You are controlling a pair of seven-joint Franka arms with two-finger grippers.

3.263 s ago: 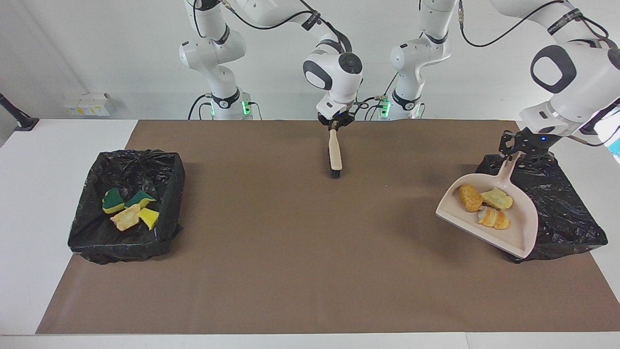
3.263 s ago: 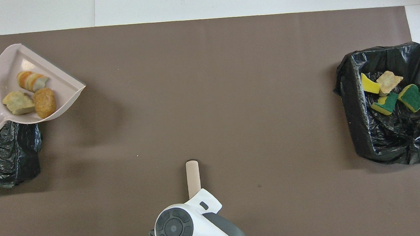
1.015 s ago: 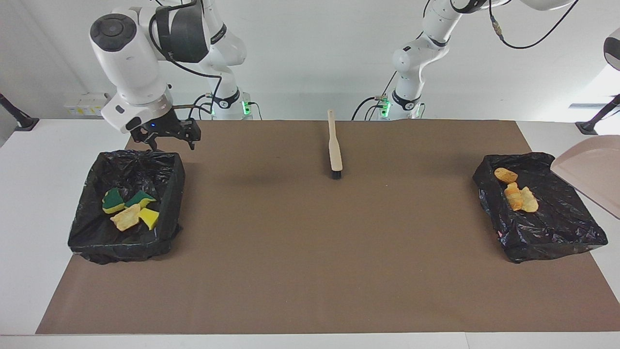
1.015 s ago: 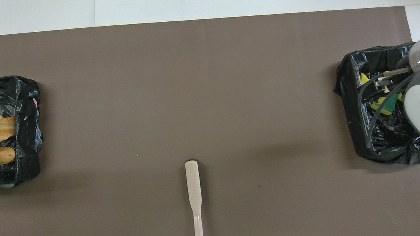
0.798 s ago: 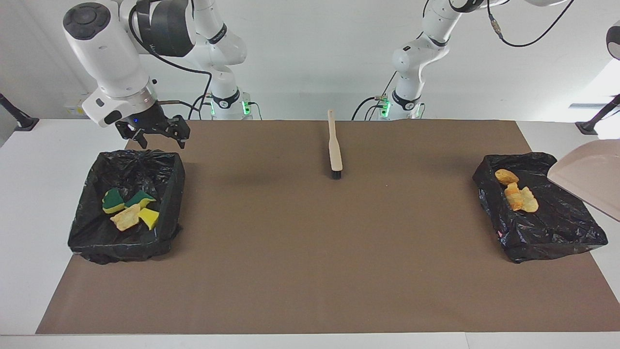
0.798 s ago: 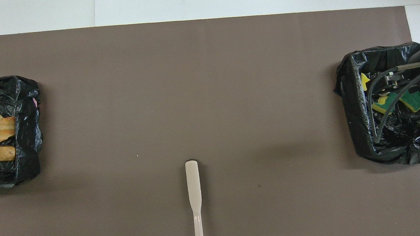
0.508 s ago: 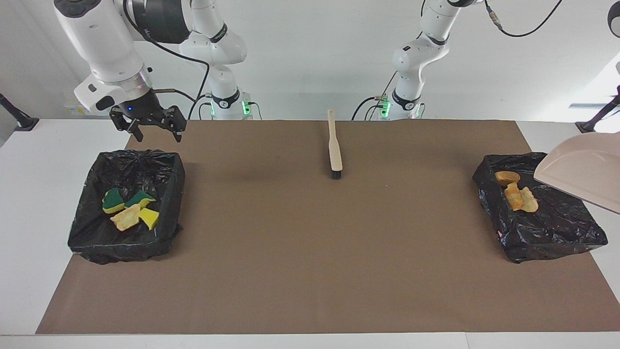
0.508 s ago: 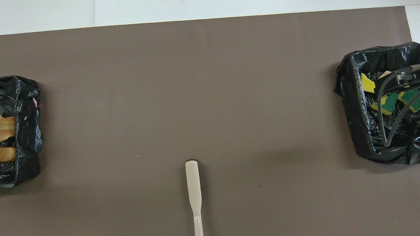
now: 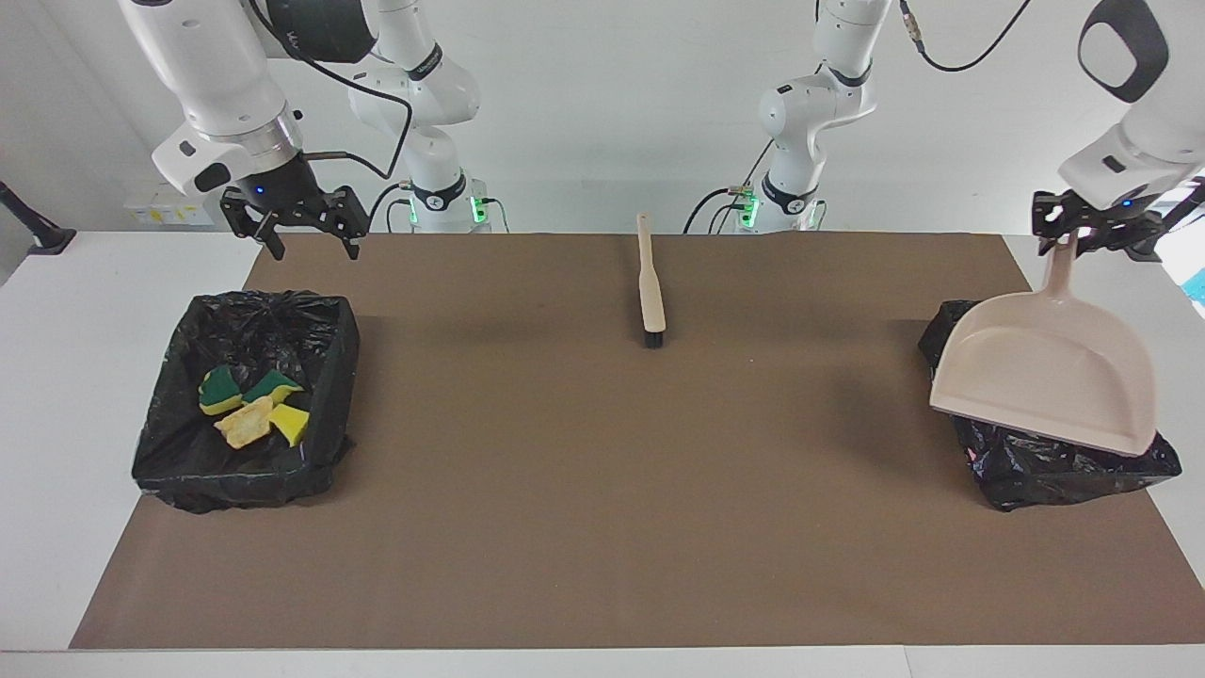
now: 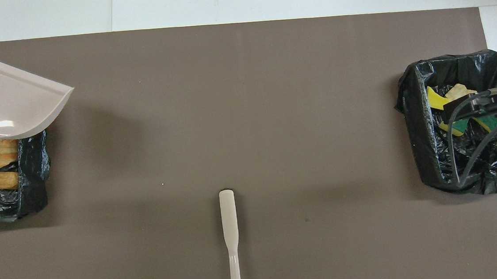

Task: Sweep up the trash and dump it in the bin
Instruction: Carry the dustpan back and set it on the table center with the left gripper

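Several trash scraps (image 9: 249, 407), green-backed yellow sponges and a tan chunk, lie in the black-lined bin (image 9: 334, 377) at the right arm's end; they also show in the overhead view (image 10: 438, 100). Three tan-orange chunks (image 10: 0, 164) lie in the black-lined bin (image 10: 33, 192) at the left arm's end; in the facing view the dustpan hides them. My left gripper (image 9: 1073, 240) is shut on the handle of the empty beige dustpan (image 9: 1045, 381), which is held about level over that bin (image 9: 1064, 468). My right gripper (image 9: 311, 247) is open and empty, up over the robot-side rim of its bin.
The beige black-bristled brush (image 9: 650, 294) lies alone on the brown mat (image 9: 602, 490) midway between the bins, near the robots' edge, handle toward the robots; it also shows in the overhead view (image 10: 229, 229). The dustpan (image 10: 6, 103) covers part of the bin there.
The three chunks went from the dustpan into the bin at the left arm's end; the emptied dustpan swung back over it. My right gripper let go of the brush and moved over its bin.
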